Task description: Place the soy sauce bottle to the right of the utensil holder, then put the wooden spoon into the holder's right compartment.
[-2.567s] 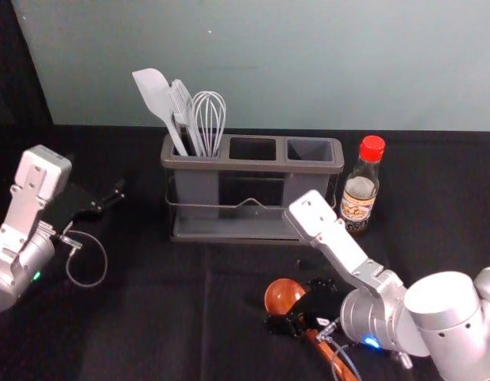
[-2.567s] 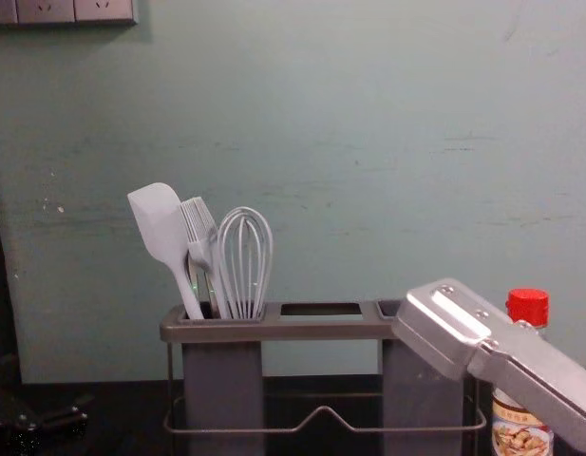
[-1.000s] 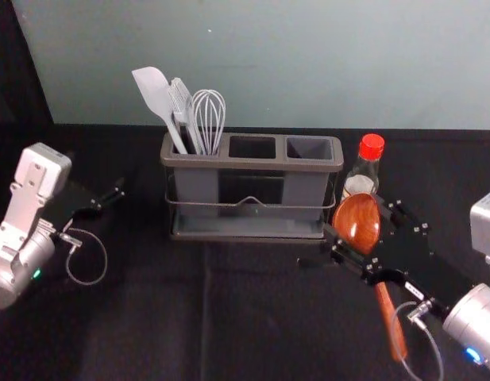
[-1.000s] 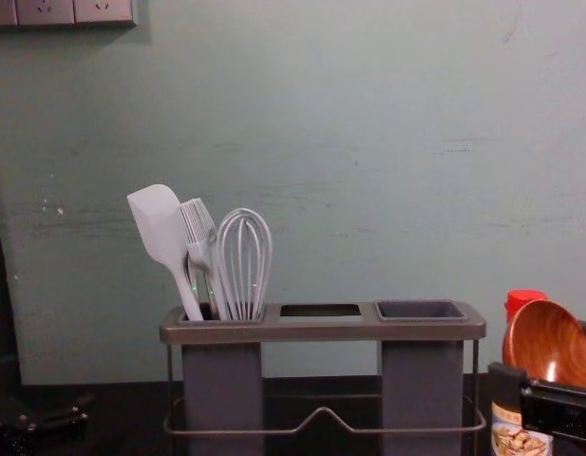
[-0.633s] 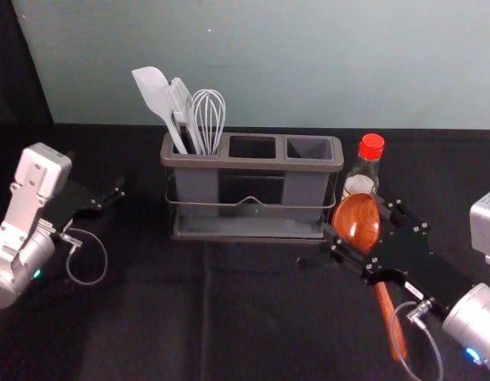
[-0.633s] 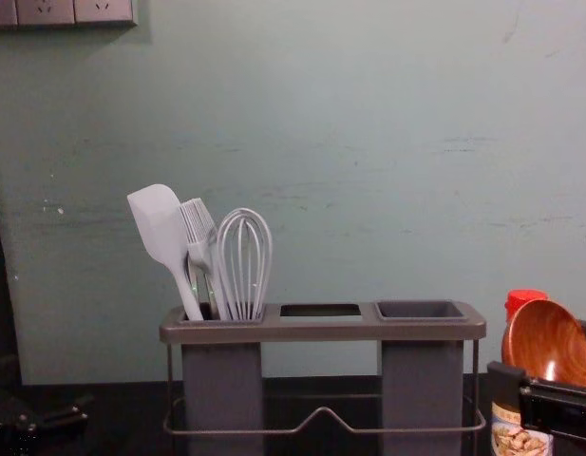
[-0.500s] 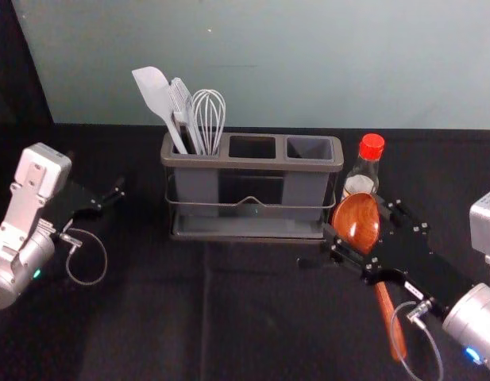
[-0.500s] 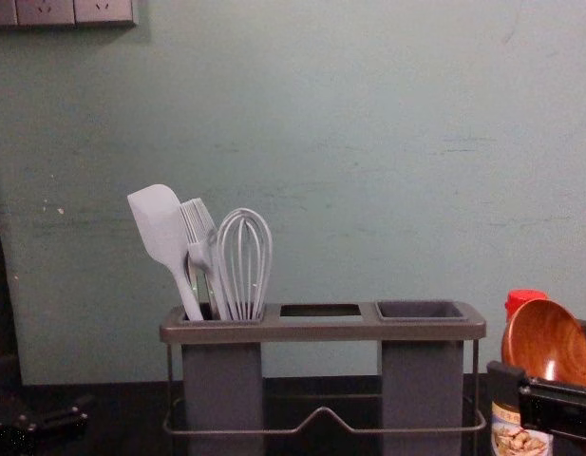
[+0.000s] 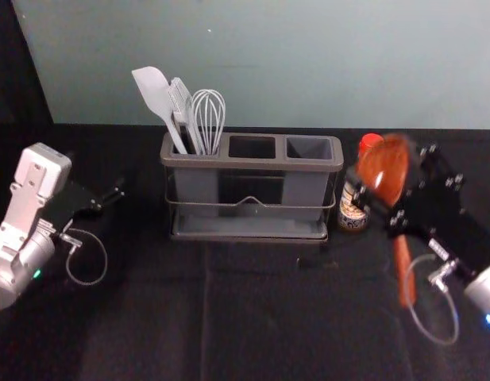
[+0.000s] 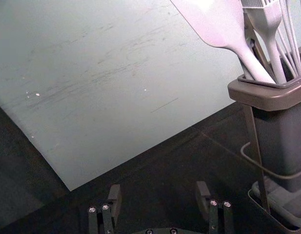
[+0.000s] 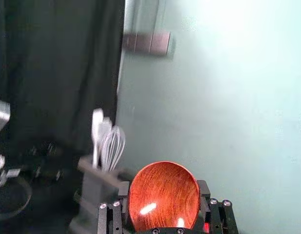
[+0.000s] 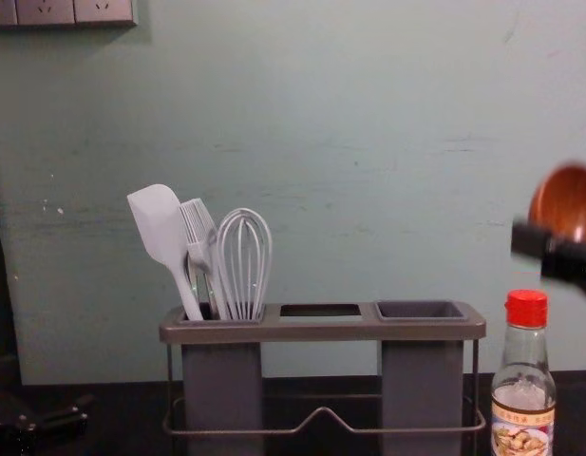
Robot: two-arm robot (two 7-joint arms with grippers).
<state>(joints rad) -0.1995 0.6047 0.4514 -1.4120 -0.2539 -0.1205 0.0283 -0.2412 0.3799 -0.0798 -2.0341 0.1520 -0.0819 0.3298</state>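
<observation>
- Utensil holder, grey-brown plastic with three compartments and a wire rail point(image 9: 252, 164): stands near the far edge of the desk, black-cloth-covered point(image 9: 149, 317), around mid-width.
- Left compartment of holder: light grey spatula point(image 9: 155, 94), light grey brush point(image 9: 181, 103) and light grey whisk point(image 9: 208, 119), all heads up; spatula leans toward the desk's left edge.
- Soy sauce bottle, clear glass with red cap and printed label point(image 12: 524, 389): upright on the desk, just beside the holder's right end, near the far edge. A narrow gap separates the two.
- Wooden spoon, glossy reddish-brown point(image 9: 402, 254): aloft over the right part of the desk, outside the holder; bowl up, handle down. Chest view puts the bowl higher than the bottle cap, toward the right edge.
- Right end effector point(image 9: 391, 172): raised over the desk's right part, clamped on the spoon. Right wrist view: spoon bowl between the two fingers.
- Left end effector point(image 9: 111, 198): parked over the desk's left part, near the far edge, apart from the holder. Left wrist view: fingers well apart.
</observation>
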